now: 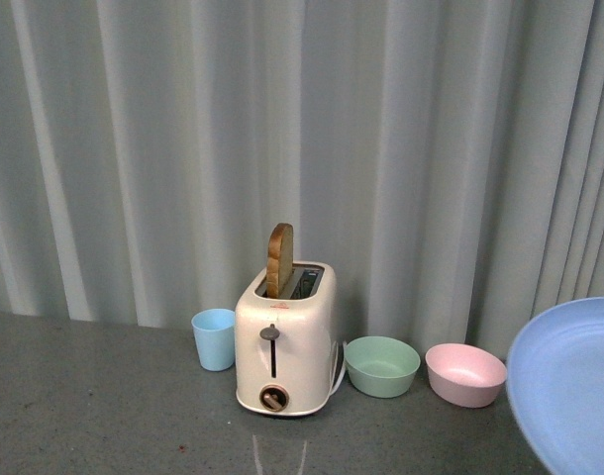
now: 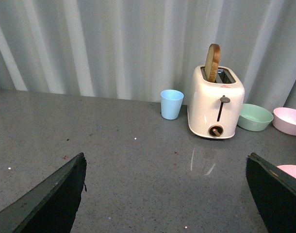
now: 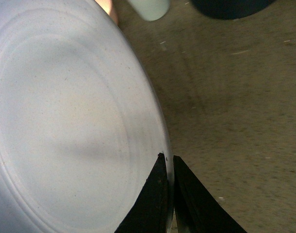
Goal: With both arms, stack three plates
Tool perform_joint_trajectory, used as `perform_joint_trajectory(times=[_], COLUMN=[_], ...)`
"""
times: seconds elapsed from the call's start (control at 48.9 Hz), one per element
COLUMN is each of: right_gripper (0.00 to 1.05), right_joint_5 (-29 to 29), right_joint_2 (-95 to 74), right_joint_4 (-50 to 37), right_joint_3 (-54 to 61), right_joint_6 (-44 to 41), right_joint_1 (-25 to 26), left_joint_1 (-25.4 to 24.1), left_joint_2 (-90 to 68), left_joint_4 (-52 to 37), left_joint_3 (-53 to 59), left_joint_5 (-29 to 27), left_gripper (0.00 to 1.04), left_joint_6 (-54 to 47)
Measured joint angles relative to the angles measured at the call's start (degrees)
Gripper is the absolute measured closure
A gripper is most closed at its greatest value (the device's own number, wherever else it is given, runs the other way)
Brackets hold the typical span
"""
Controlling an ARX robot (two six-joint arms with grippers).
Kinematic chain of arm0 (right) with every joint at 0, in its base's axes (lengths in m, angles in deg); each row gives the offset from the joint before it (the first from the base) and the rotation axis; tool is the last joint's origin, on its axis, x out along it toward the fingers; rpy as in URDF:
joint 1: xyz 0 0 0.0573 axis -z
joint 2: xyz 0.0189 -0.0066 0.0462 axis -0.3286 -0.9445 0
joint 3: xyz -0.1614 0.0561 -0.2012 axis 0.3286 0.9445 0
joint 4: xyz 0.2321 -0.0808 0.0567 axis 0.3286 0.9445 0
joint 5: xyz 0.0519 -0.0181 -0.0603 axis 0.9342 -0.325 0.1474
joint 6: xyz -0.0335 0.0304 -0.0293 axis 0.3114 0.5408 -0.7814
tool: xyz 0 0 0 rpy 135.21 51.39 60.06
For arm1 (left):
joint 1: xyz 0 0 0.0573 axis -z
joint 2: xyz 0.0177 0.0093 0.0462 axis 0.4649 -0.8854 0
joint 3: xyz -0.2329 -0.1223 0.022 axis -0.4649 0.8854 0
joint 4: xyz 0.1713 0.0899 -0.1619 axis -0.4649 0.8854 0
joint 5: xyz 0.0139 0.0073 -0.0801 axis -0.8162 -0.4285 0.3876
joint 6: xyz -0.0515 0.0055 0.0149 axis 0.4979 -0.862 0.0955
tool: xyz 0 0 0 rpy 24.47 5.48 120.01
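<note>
- The right gripper (image 3: 171, 194) is pinched shut on the thin rim of the blue plate (image 3: 65, 121)
- The blue plate is on the robot's right side, near the front, and it looks lifted and tipped a bit
- The left gripper (image 2: 165, 155) is wide open and holds nothing
- A pink plate (image 2: 291, 171) seems to peek in at the edge of the left wrist view, but only a bit of it shows
- I cannot see a third plate
- The blue plate is big and is held at one edge only, so it could droop, twist or slip out
- If the arm moves fast, the plate could swing and fall
- The pink bowl (image 1: 464, 374) sits close to the blue plate, so a wide swing could bump it
- If the blue plate comes down crooked on another plate, it could slide off and not stack
- The table (image 1: 104, 396) is grey, flat and looks smooth, so a dropped plate may skid
- At the back stand a cup (image 1: 214, 338), a toaster (image 1: 285, 341) with bread (image 1: 279, 259) poking up, and a green bowl (image 1: 381, 365)
- A pale curtain (image 1: 183, 148) with long folds hangs behind it all
</note>
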State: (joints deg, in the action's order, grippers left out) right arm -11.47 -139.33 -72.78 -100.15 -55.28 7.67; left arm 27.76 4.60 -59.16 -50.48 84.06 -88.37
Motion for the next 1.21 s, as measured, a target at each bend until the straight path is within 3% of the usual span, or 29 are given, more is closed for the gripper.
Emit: perform_joint_trajectory(times=[0.286,0.409,0.634,1.207], right_gripper=[1.02,1.02,1.02,1.02], right_joint_5=[-1.3,-0.9,-1.2,-2.3], right_joint_2=[-6.0,-8.6,-11.3,-16.3], right_joint_4=[-8.1,-10.6,-10.4,-11.8], right_joint_3=[5.2,6.7,7.6,9.3], right_joint_6=[7.5,10.1,13.8,17.1], right_joint_1=[-18.8,-23.0,-25.5,-24.3], left_joint_1=[0.0,0.0,0.0,0.0], left_joint_2=[0.0,0.0,0.0,0.0], left_joint_4=[0.0,0.0,0.0,0.0], left_joint_3=[0.0,0.0,0.0,0.0], left_joint_5=[0.0,0.0,0.0,0.0], left_gripper=[0.07,0.07,0.07,0.07], left_joint_6=[0.0,0.0,0.0,0.0])
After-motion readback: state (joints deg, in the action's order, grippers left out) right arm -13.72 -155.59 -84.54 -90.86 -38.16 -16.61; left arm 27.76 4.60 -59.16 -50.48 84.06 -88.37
